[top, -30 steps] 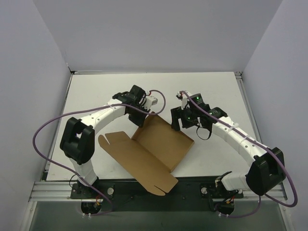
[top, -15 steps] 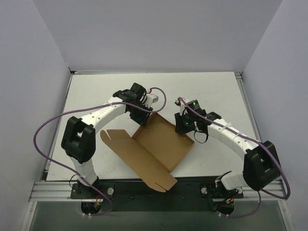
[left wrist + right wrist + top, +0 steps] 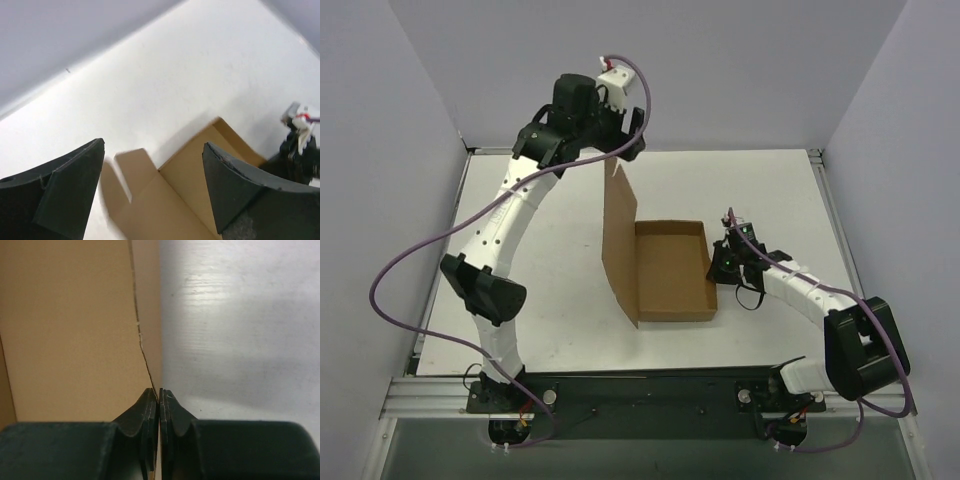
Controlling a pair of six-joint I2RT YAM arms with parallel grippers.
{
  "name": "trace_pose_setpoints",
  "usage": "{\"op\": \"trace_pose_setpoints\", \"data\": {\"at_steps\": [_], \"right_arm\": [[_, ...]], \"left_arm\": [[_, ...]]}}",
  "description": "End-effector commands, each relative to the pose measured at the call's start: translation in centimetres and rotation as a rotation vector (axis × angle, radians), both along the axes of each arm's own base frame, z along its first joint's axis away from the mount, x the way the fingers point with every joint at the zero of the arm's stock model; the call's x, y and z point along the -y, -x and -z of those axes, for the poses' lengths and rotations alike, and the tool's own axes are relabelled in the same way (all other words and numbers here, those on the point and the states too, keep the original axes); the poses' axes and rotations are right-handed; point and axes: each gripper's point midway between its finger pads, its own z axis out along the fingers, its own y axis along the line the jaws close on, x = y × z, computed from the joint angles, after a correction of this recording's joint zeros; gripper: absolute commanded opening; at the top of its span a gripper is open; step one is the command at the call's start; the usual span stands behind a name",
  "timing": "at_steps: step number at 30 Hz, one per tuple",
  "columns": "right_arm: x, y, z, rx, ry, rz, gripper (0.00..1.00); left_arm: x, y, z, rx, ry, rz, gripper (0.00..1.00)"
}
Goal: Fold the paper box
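The paper box (image 3: 672,272) is a brown cardboard tray in the middle of the table, squared to it. Its big lid flap (image 3: 618,238) stands upright along the left side. My left gripper (image 3: 628,140) hangs high above the flap's far end, open and holding nothing. In the left wrist view its fingers (image 3: 70,190) spread wide around the gripper's centre (image 3: 153,145), with the paper box (image 3: 190,180) far below. My right gripper (image 3: 714,268) is shut on the tray's thin right wall. In the right wrist view the gripper (image 3: 159,390) pinches that wall's edge (image 3: 142,347).
The white table (image 3: 540,230) is ringed by grey walls. A metal rail (image 3: 620,395) with both arm bases runs along the near edge. A purple cable (image 3: 395,270) loops off the left arm. White tabletop (image 3: 240,330) lies right of the pinched wall.
My left gripper opened, let go of the box and rose up and back. My right gripper shut on the right wall. The box turned square and its lid flap swung upright.
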Motion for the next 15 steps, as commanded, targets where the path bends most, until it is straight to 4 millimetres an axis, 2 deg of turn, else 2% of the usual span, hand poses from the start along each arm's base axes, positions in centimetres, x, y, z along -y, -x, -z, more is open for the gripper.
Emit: {"op": "trace_pose_setpoints", "data": {"at_steps": [1, 2, 3, 4, 5, 6, 7, 8, 9, 10, 11, 12, 14, 15], "right_arm": [[-0.3, -2.3, -1.7, 0.107, -0.109, 0.183, 0.01], [0.1, -2.9, -1.4, 0.127, -0.100, 0.219, 0.02], [0.3, -2.7, -0.9, 0.114, -0.113, 0.261, 0.01], [0.4, -3.1, -0.9, 0.125, -0.118, 0.280, 0.01], [0.3, -3.1, -0.6, 0.120, -0.117, 0.289, 0.07], [0.1, -3.2, -0.6, 0.126, -0.118, 0.297, 0.13], [-0.2, -3.4, -0.8, 0.135, -0.122, 0.291, 0.21], [-1.0, -3.2, -0.9, 0.138, -0.121, 0.268, 0.33], [-1.4, -3.6, -1.5, 0.155, -0.119, 0.260, 0.39], [-1.7, -3.4, -1.6, 0.155, -0.115, 0.248, 0.46], [-1.9, -3.5, -1.9, 0.160, -0.118, 0.243, 0.54], [-2.3, -3.4, -2.2, 0.161, -0.130, 0.230, 0.58], [-2.2, -3.4, -3.2, 0.177, -0.140, 0.230, 0.66], [-2.0, -3.5, -3.7, 0.187, -0.142, 0.230, 0.67]], "left_arm": [[-2.4, -0.5, -6.9, 0.156, 0.093, -0.115, 0.89], [-2.7, -0.5, -7.1, 0.170, 0.096, -0.128, 0.89], [-3.7, 0.3, -8.6, 0.202, 0.108, -0.145, 0.89], [-4.2, 0.8, -9.1, 0.213, 0.114, -0.150, 0.90], [-4.7, 1.1, -9.1, 0.218, 0.113, -0.157, 0.90], [-5.9, 2.0, -8.7, 0.211, 0.102, -0.179, 0.90], [-7.3, 2.1, -7.9, 0.200, 0.093, -0.213, 0.91], [-8.4, 2.0, -7.9, 0.210, 0.113, -0.248, 0.93], [-9.8, 3.0, -5.4, 0.164, 0.102, -0.268, 0.94], [-12.8, 2.4, -4.4, 0.147, 0.116, -0.337, 0.94], [-13.7, 2.4, -3.9, 0.129, 0.174, -0.370, 0.94], [-14.3, 3.5, -0.3, 0.046, 0.186, -0.359, 0.94], [-15.9, 3.7, 2.3, 0.006, 0.211, -0.404, 0.94], [-16.0, 4.1, 3.3, -0.007, 0.208, -0.405, 0.94]]}}
